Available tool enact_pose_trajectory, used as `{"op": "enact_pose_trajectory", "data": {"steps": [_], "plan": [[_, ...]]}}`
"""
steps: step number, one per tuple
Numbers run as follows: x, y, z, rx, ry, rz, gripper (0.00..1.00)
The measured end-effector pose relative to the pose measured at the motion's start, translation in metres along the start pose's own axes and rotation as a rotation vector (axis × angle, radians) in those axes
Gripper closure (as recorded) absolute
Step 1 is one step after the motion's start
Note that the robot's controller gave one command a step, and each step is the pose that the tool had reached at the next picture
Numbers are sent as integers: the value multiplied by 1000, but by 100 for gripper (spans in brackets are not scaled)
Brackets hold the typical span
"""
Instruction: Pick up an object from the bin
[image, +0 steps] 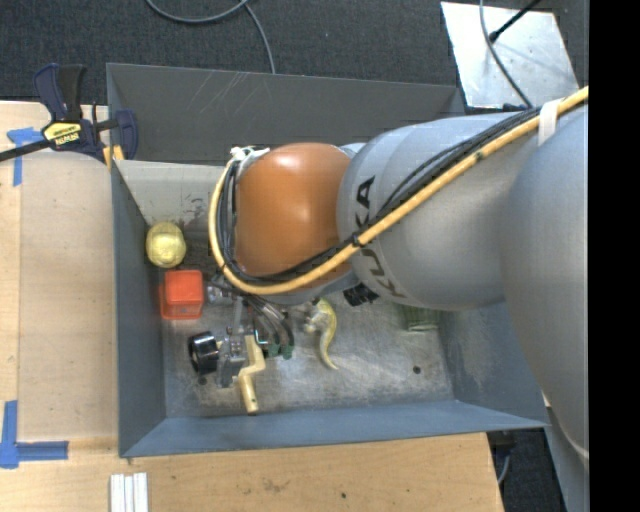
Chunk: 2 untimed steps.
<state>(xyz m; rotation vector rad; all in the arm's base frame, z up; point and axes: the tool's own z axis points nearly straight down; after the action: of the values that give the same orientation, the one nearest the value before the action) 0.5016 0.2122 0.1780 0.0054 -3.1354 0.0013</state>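
My gripper (287, 364) hangs low over the front middle of the bin, under the orange cover. Its two pale yellow fingers stand spread apart, one at the front left (248, 388) and one further right (325, 338), with bare bin floor between them. A small black round thing (203, 351) lies just left of the left finger, close to it. Behind that, by the left wall, lies an orange block (183, 295). A yellow ball (165, 243) rests further back in the left corner.
A pale green thing (420, 320) peeks out from under the arm at the right of the bin. The arm and its cover hide the bin's middle and back. Open floor shows along the front right.
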Motion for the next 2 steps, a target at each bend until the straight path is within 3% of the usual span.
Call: {"op": "enact_pose_trajectory", "data": {"steps": [1, 2], "plan": [[-2, -1, -4, -2, -8, 3, 0], [8, -38, 98, -3, -20, -55, 100]]}}
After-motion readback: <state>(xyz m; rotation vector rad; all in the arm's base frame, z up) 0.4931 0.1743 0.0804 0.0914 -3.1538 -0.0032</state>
